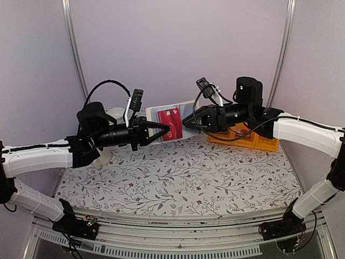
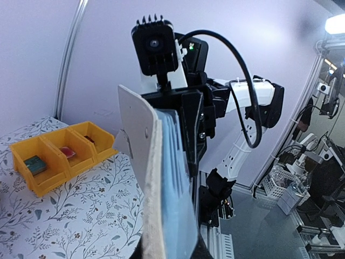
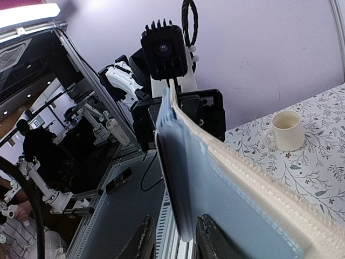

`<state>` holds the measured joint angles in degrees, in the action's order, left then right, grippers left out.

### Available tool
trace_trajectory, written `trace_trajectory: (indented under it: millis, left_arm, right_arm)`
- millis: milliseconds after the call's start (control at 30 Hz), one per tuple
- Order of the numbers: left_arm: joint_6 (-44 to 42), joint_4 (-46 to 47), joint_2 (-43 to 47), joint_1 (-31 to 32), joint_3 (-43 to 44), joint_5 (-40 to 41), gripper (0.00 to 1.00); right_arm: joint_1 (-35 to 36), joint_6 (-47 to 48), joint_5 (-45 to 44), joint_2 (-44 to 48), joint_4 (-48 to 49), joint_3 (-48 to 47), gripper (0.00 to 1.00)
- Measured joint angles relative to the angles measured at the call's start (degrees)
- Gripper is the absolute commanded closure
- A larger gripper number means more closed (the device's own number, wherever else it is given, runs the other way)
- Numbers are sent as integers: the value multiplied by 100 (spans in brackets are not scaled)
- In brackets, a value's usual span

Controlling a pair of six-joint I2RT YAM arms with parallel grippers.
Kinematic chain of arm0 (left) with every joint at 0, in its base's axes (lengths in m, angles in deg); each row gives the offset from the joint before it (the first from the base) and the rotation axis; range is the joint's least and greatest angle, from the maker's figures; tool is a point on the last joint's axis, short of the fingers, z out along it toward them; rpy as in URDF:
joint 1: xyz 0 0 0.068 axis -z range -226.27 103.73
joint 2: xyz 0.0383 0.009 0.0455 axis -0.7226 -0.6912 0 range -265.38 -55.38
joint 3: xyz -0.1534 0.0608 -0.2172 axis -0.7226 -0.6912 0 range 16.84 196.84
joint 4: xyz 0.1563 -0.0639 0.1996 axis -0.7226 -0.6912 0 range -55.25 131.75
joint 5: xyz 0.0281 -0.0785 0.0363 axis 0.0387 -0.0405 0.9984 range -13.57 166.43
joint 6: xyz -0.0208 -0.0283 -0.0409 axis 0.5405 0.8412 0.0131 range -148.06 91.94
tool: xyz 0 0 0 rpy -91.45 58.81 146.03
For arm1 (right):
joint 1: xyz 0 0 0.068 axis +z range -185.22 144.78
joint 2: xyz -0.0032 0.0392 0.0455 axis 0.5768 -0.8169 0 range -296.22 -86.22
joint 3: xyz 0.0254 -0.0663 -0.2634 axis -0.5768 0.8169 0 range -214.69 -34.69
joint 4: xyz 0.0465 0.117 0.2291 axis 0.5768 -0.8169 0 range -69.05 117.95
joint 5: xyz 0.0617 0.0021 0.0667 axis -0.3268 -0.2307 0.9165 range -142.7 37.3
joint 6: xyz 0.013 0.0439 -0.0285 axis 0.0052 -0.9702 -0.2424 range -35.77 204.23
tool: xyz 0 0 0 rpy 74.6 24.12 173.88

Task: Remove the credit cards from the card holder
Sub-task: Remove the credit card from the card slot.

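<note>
The beige card holder (image 1: pixel 154 114) hangs open in the air between both grippers, above the back of the table. A red-pink card (image 1: pixel 172 117) shows in its left half. A light blue card or pocket (image 2: pixel 175 178) shows edge-on in the left wrist view and in the right wrist view (image 3: pixel 178 178). My left gripper (image 1: pixel 164 128) is shut on the holder's lower left edge (image 2: pixel 151 178). My right gripper (image 1: pixel 186 123) is at the holder's right edge. Its fingers (image 3: pixel 143 243) stand apart astride the blue sheet's edge, with a gap on one side.
A yellow compartment bin (image 1: pixel 242 137) with small items stands at the back right, also in the left wrist view (image 2: pixel 59 156). A white cup (image 3: pixel 288 129) stands at the back left (image 1: pixel 111 114). The table has a floral cloth (image 1: pixel 178 178).
</note>
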<state>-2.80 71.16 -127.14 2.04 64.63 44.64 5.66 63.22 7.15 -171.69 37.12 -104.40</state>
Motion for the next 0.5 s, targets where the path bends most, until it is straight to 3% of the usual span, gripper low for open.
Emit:
trace_trajectory:
  millis: [400,500]
  left_arm:
    - [201,332,-251,-11,7,-225,100]
    - [205,332,-289,-11,7,-256,100]
  right_arm:
    - [103,114,374,-48,-35,-13,80]
    - [111,129,372,-122,-42,-57,86]
